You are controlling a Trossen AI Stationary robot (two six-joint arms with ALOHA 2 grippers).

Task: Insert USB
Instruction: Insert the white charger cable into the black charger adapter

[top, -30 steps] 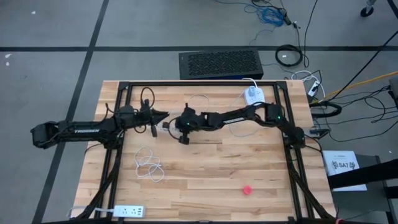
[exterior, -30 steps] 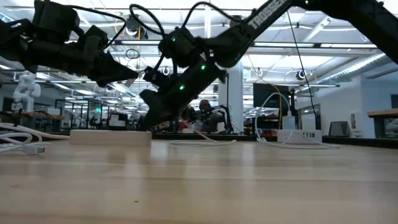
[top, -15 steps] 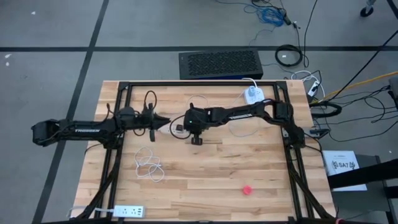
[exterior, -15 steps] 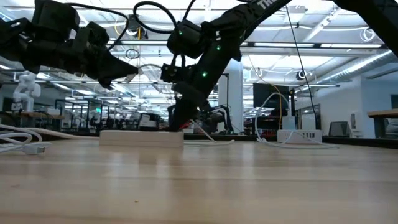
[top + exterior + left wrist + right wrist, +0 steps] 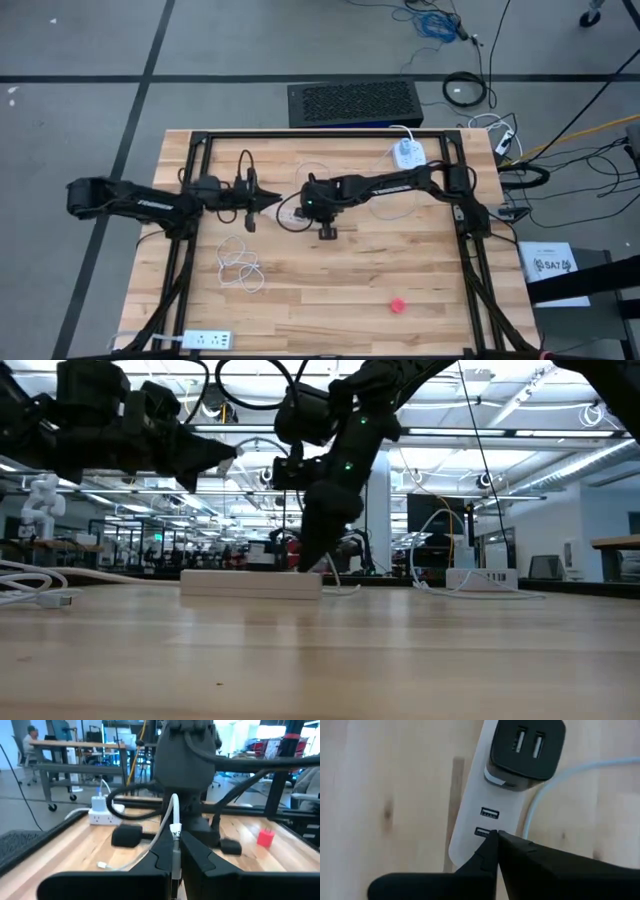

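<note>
Currently our left gripper (image 5: 175, 851) is pinched on the USB plug (image 5: 175, 827); right gripper (image 5: 496, 836), fingers closed, presses the power strip (image 5: 479, 800) w/ tips at its USB ports (image 5: 489, 812). Risk: strip skids, plug misses.

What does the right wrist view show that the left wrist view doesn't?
Only the right wrist view shows the white power strip from close above: its two USB ports, a black adapter plugged in, and the shut right tool tip at the lower port. Only the left wrist view shows the left tool shut on a white USB cable, plus a red plug. Both show the wooden table.
</note>
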